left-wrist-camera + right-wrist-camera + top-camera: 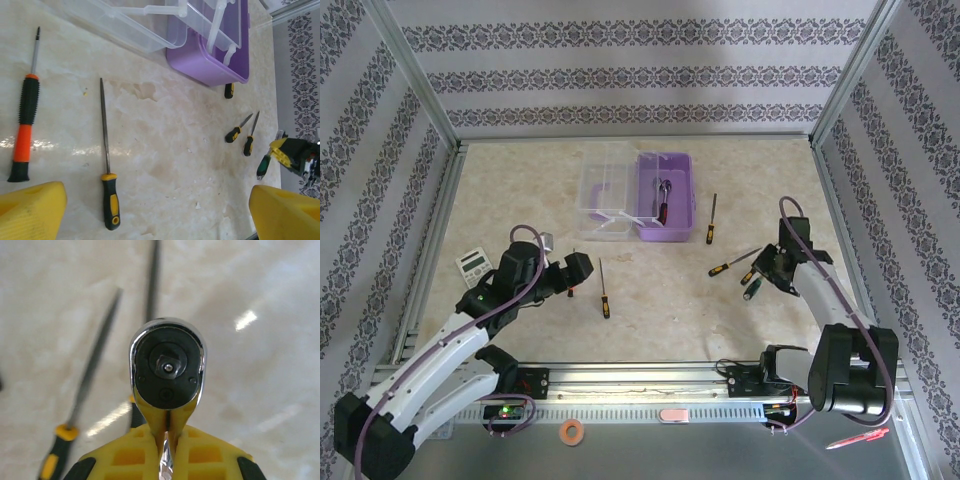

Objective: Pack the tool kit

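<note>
While the right gripper (167, 445) is clamped on the ratchet wrench (167, 362), whose chrome head with its square drive stands up between the yellow fingers (125, 455), the left gripper (157, 205) hangs with its jaws wide apart over the marble-patterned table (520, 200). Below it lie an orange-and-black screwdriver (24, 132) and, just beside that, a slim file-like tool (106, 170) with a yellow-and-black handle. The lilac case (680, 185) sits toward the far middle of the table, its clear lid (602, 190) swung open flat to its left. A red-and-black-handled tool (663, 208) lies inside. One yellow-and-black screwdriver (711, 222) lies just right of the case, and two shorter screwdrivers (732, 265) lie near the right gripper. A grey calculator (474, 265) rests by the left arm; its key markings are too small to read.
</note>
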